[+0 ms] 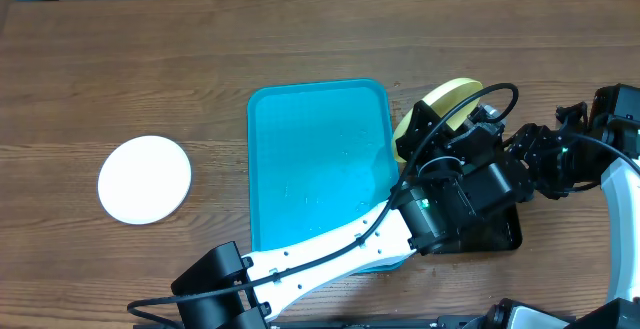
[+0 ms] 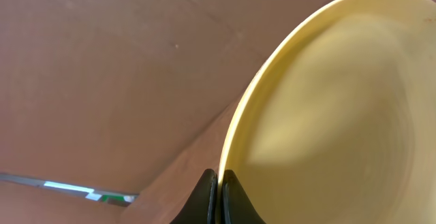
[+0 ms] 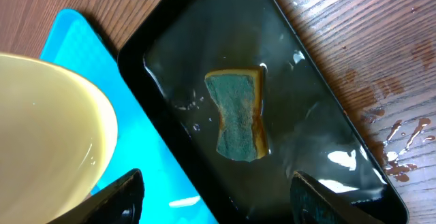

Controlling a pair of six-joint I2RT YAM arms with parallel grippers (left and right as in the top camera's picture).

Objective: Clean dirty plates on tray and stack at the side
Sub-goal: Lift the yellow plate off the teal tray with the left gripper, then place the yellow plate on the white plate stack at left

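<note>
Tray (image 1: 310, 159) sits in the middle of the table (image 1: 300, 39), and there's broad open wood off its left edge. The right rim is crowded: the black tray (image 3: 320, 115) lies just beside it, holding water. Now the yellow plate (image 2: 327, 115), up on a tilt by the tray's right edge, with the left gripper (image 2: 219, 183) pinched tight on its rim. White plate (image 1: 145, 179) lies flat far left, well apart. Sponge (image 3: 237, 115) rests mid black tray, and the right gripper (image 3: 216, 186) hangs above it, fingers spread, holding nothing.
</note>
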